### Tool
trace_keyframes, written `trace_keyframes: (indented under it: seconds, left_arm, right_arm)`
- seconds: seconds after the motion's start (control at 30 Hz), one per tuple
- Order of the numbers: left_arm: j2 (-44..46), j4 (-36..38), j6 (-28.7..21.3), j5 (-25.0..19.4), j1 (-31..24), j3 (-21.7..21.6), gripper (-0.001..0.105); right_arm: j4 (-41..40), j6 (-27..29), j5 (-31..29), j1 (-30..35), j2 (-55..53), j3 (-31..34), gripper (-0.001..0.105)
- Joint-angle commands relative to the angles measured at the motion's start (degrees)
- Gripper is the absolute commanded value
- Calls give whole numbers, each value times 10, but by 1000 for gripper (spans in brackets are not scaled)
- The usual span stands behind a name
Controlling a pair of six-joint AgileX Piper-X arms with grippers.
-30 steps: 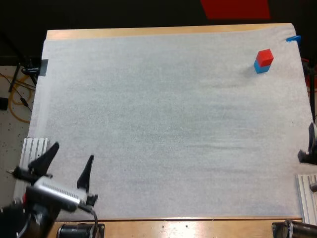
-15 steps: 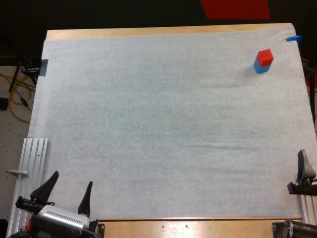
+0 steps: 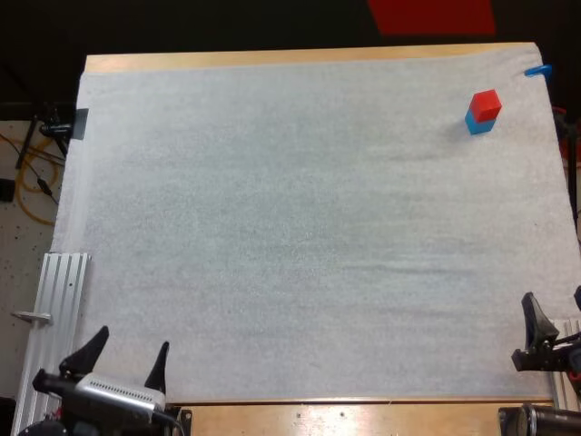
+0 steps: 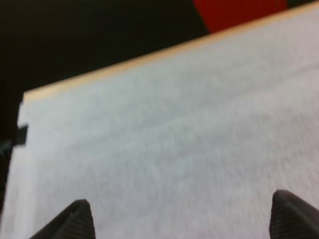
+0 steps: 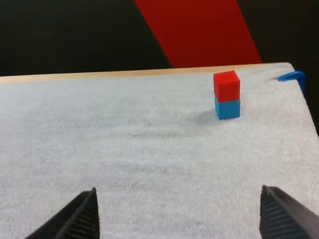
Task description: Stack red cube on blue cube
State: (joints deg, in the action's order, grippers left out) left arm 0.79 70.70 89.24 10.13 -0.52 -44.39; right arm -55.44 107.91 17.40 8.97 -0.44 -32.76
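Observation:
The red cube (image 3: 486, 104) rests on top of the blue cube (image 3: 478, 123) at the far right of the white mat (image 3: 300, 227). The same stack, red cube (image 5: 227, 85) over blue cube (image 5: 228, 108), stands far ahead of my right gripper (image 5: 179, 219). My left gripper (image 3: 125, 354) is open at the mat's near left corner, with nothing between its fingers. My right gripper (image 3: 554, 318) is open at the near right edge, far from the cubes. The left gripper (image 4: 182, 221) is over bare mat.
Ribbed metal rails lie at the near left (image 3: 54, 309) and near right (image 3: 567, 363) of the mat. The table's wooden far edge (image 3: 300, 56) borders dark space.
Both arms have drawn back toward the near edge: the left gripper lower at the left corner, the right gripper down along the right edge. The cube stack has not moved.

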Motion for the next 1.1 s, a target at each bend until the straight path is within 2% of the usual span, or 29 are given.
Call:
trace_keyframes:
  seconds: [0.0,0.13,0.23,0.43,0.63,1.07]
  left_arm:
    - [80,-29,7,-8,0,9,70]
    - [80,-86,9,-8,0,53,70]
    - [80,-98,30,-20,0,83,70]
    - [79,-112,36,-40,0,143,70]
    - [79,-118,40,-40,0,145,70]
    - [79,-120,40,-40,0,147,70]
  right_arm:
    - [16,3,9,0,-25,3,65]
    - [30,3,27,-3,-25,18,65]
    - [31,3,47,-16,-24,27,65]
    - [27,3,43,-34,-24,45,65]
    - [0,3,43,-34,-24,45,65]
    - [-1,2,43,-34,-24,44,65]
